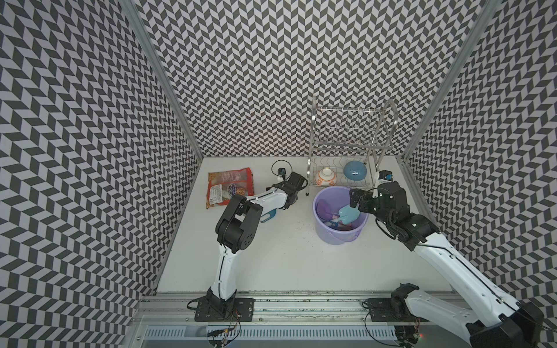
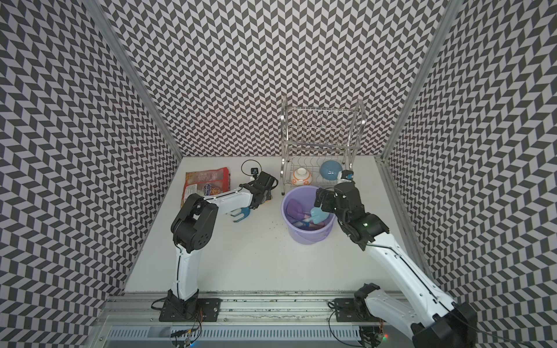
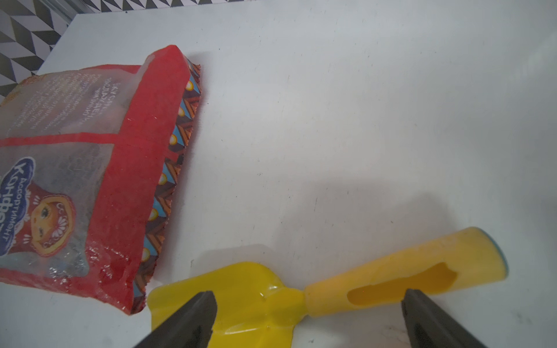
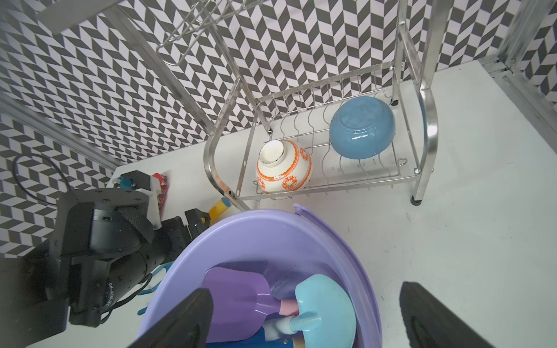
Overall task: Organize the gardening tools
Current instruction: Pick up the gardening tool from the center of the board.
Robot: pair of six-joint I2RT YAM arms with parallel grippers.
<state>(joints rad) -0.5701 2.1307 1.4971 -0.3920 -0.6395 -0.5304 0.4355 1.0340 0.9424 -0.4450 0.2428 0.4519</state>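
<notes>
Yellow scoop [image 3: 256,298] lies on the table [image 3: 331,120] just right of the red snack bag [image 3: 90,180], directly under the left gripper [image 3: 307,292], jaws wide and empty; its long axis runs from finger to finger, so the wrist probably must turn first

The right gripper [image 4: 304,289] hangs with jaws spread wide over a lavender bucket [image 4: 271,235], where a purple scoop [image 4: 238,295] and a light blue spade [image 4: 325,304] lie touching. Beyond it, a wire rack [image 4: 428,135] holds an orange-patterned bowl [image 4: 283,168] and a blue bowl [image 4: 361,128], both tilted with their bases showing.
</notes>
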